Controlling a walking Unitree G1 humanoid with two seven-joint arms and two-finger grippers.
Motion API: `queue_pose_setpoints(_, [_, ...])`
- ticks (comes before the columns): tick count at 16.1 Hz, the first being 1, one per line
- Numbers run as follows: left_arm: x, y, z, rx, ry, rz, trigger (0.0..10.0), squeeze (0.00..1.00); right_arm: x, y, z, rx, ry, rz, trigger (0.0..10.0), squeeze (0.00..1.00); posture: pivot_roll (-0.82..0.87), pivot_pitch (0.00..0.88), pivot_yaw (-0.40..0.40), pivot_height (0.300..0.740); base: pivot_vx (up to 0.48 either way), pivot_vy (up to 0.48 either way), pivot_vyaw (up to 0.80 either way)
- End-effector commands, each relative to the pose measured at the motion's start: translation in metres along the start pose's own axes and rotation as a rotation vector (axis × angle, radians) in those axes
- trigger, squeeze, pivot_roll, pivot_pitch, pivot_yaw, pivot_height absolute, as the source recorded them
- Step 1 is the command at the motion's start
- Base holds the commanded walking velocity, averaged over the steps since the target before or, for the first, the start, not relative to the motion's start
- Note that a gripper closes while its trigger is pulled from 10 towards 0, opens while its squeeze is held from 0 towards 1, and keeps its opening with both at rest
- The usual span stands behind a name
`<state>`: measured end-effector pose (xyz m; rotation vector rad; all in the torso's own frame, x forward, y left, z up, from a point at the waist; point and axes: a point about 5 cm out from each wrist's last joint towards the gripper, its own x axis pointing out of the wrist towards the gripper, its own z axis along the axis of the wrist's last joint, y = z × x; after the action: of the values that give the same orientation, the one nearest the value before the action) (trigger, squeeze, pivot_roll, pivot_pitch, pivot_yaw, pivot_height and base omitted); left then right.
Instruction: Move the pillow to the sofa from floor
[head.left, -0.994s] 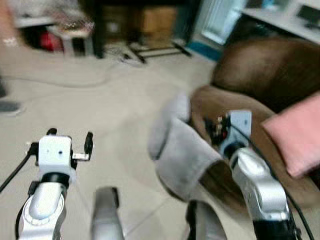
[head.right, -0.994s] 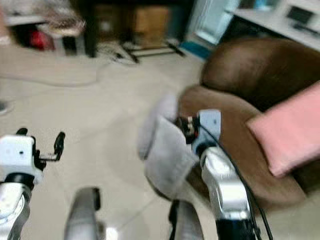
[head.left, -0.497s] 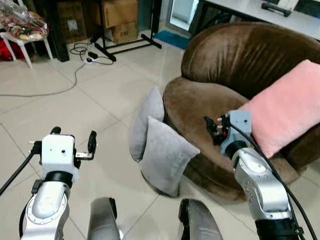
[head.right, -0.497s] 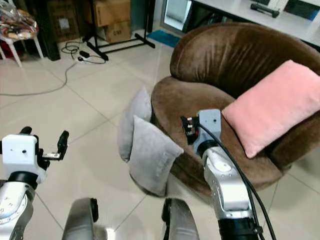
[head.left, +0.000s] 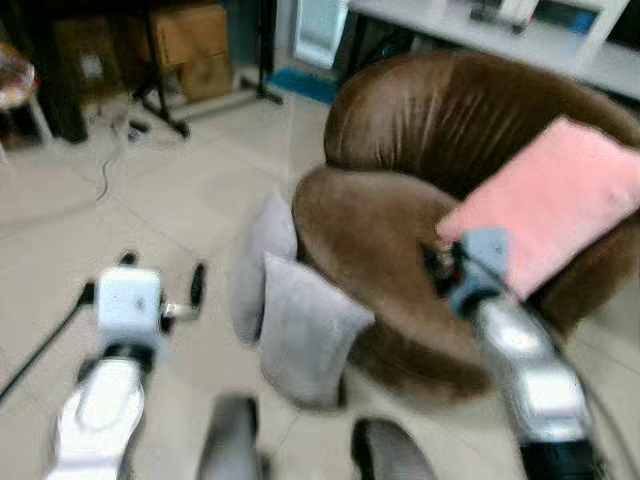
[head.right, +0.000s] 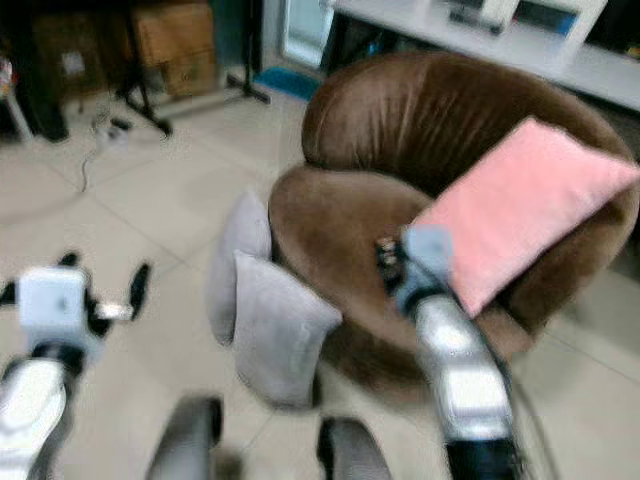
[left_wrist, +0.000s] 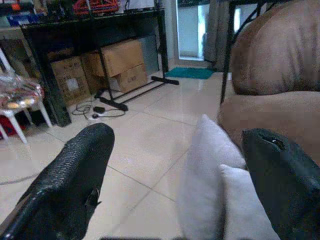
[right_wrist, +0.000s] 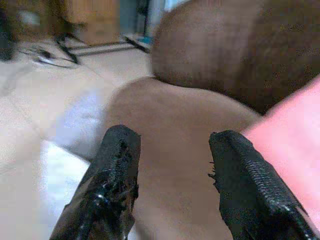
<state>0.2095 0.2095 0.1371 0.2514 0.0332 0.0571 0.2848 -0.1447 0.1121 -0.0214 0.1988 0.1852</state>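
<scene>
Left claw (left_wrist: 175, 165): fingers spread wide, holding nothing, raised over the tiled floor (head.left: 150, 210) and pointing toward the grey pillows. Its arm shows as a silver limb with a white block at the wrist.

Right claw (right_wrist: 172, 175): fingers parted with a moderate gap, holding nothing, held above the front of the sofa seat. A black cable runs along its silver arm.

Front grey pillow (head.left: 305, 330): stands on edge on the floor, leaning against the base of the sofa, just beside the second one. It lies between the two arms, nearer the right.

Rear grey pillow (head.left: 258, 262): upright on the floor behind the first, touching the sofa's rounded front.

Sofa (head.left: 440, 120): round, brown, plush, with a high curved back.

Pink pillow (head.left: 555, 200): propped at a tilt against the sofa's back, on the seat's right side, close to the right claw.

Cardboard boxes (left_wrist: 122, 62): stacked under a black worktop (left_wrist: 95, 20) at the far wall. A dark metal stand (left_wrist: 135, 92) rests on the floor before them, with a power strip and cable (left_wrist: 97, 110) beside it.

White chair (left_wrist: 20, 107): far left, carrying a clear wrapped bundle.

Head views are blurred.
</scene>
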Motion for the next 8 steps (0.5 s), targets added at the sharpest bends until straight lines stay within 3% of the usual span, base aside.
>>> queue_pose_setpoints(1, [0.0033, -0.0082, 0.0015, -0.014, -0.007, -0.037, 10.0, 0.00, -0.0017, -0.0113, -0.0014, -0.016, 0.005, -0.033, 10.0, 0.00, 0.12, 0.000, -0.091, 0.576, 0.304, 0.000, -0.44])
queue_pose_setpoints(3, [0.0094, -0.0095, 0.0029, -0.008, -0.015, -0.061, 10.0, 0.00, -0.0057, -0.0109, -0.0025, -0.008, -0.009, -0.046, 10.0, 0.00, 0.11, 0.000, -0.068, 0.576, 0.307, 0.000, 0.00])
queue_pose_setpoints(8, [0.0087, -0.0108, 0.0027, 0.012, -0.020, -0.076, 10.0, 0.00, -0.0067, -0.0076, -0.0083, -0.027, 0.010, 0.009, 10.0, 0.00, 0.13, 0.000, -0.055, 0.576, 0.286, 0.000, 0.00])
